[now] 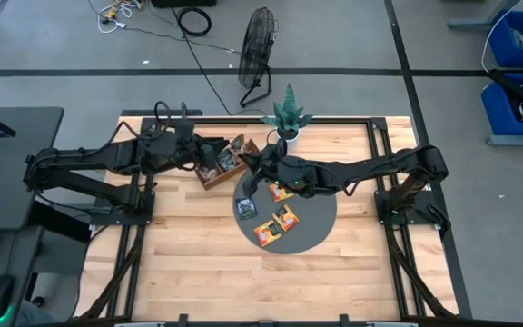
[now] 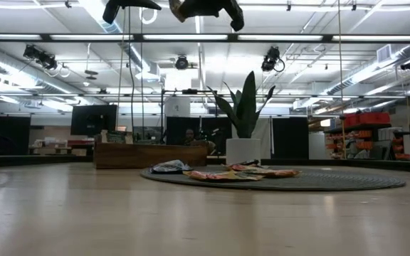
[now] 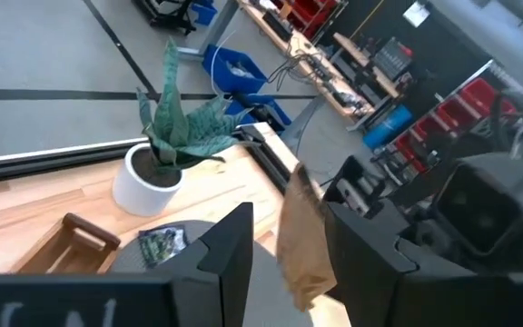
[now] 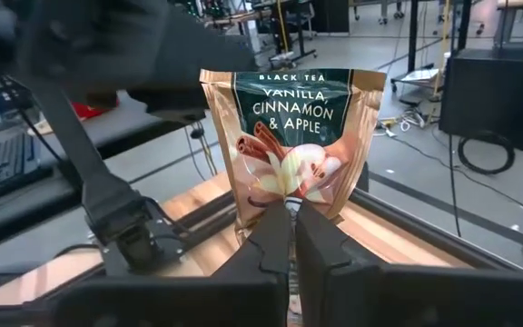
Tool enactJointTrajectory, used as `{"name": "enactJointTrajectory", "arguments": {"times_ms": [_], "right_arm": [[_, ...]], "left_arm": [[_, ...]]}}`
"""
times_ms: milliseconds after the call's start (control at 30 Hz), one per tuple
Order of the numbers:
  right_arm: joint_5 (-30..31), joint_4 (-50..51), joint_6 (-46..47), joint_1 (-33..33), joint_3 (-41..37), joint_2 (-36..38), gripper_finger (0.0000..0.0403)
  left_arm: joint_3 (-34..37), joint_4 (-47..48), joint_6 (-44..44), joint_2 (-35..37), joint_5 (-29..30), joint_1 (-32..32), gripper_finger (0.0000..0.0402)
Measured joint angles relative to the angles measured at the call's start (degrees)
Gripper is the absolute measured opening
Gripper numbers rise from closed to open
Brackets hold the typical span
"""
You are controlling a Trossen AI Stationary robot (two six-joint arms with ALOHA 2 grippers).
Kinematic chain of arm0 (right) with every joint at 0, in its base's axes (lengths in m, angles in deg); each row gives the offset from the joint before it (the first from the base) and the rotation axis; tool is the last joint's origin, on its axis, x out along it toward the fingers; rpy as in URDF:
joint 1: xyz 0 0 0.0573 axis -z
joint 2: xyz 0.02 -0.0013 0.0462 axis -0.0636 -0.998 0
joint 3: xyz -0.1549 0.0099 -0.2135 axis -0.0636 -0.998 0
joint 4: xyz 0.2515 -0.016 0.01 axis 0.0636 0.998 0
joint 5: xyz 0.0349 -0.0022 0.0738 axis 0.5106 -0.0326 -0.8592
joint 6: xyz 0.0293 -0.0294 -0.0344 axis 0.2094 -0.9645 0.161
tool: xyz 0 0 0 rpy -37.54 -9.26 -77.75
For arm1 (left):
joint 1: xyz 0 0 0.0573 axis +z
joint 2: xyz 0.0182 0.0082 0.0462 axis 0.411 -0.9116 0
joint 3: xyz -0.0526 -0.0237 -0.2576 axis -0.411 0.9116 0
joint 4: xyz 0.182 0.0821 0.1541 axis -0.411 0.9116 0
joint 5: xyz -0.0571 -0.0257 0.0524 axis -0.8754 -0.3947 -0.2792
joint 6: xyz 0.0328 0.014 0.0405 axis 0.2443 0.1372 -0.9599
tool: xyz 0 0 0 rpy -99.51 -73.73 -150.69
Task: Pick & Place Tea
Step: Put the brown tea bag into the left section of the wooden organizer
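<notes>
My right gripper [image 4: 287,213] [image 1: 251,171] is shut on a copper-coloured tea sachet [image 4: 289,136] labelled vanilla, cinnamon and apple. It holds the sachet high above the table, near the wooden tray [image 1: 223,163]. My left gripper [image 3: 289,213] [image 1: 214,159] is open, and its fingers stand on either side of that sachet [image 3: 302,236], seen edge-on. Several more sachets lie flat on the round dark mat [image 1: 316,227]: a dark one [image 1: 245,208] and orange ones [image 1: 281,192] [image 1: 268,233]. In the low view both grippers [image 2: 130,6] [image 2: 205,8] show at the top edge. My right gripper pinches the sachet between its two fingers at the middle of one short edge [image 4: 285,202]. The fingers come level from the table's right. The sachet stands upright at their tips, lifted clear of everything. My left gripper: I cannot tell whether its fingers touch the sachet.
A potted plant in a white pot [image 1: 287,118] stands at the table's far edge, just behind the mat and close to both grippers. The wooden tray [image 2: 141,154] lies left of the mat and holds sachets [image 1: 234,147]. Bare tabletop [image 1: 198,263] lies toward the near edge.
</notes>
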Motion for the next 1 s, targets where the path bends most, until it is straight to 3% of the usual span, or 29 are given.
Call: {"name": "enactJointTrajectory", "arguments": {"times_ms": [367,600,1000], "right_arm": [[2.0,0.3,3.9,0.0,0.0,0.0,0.0000],[1.6,-0.4,6.1,0.0,0.0,0.0,0.0000],[1.2,0.9,6.6,0.0,0.0,0.0,0.0000]], "left_arm": [[0.0,-4.6,-1.1,-0.1,0.0,-0.1,0.0142],[0.0,-5.8,4.6,-2.7,-2.1,-0.1,0.0142],[0.0,-5.8,4.9,-5.0,-2.5,0.1,0.0142]]}}
